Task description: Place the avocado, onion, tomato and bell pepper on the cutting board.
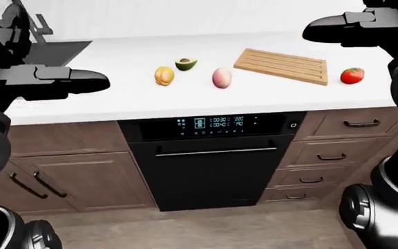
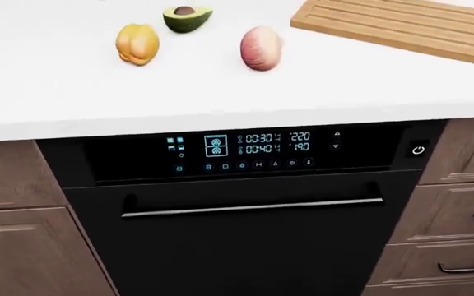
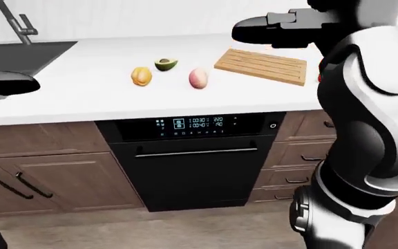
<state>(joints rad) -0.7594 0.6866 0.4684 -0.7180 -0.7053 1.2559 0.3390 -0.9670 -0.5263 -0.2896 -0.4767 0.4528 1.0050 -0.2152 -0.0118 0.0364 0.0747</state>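
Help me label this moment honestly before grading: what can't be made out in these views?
- Tomato: hidden in the right-eye view by the robot's own arm, outside the head view.
- Left hand and right hand: dark shapes, finger state unreadable; absent from the head view.
- Cutting board: cut by the head view's top and right edges.
- Oven display: small icons illegible.

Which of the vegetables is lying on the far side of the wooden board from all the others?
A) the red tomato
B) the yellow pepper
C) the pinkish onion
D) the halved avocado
A: in the left-eye view the tomato lies alone to the right of the cutting board, while the bell pepper, avocado and onion all lie to its left.
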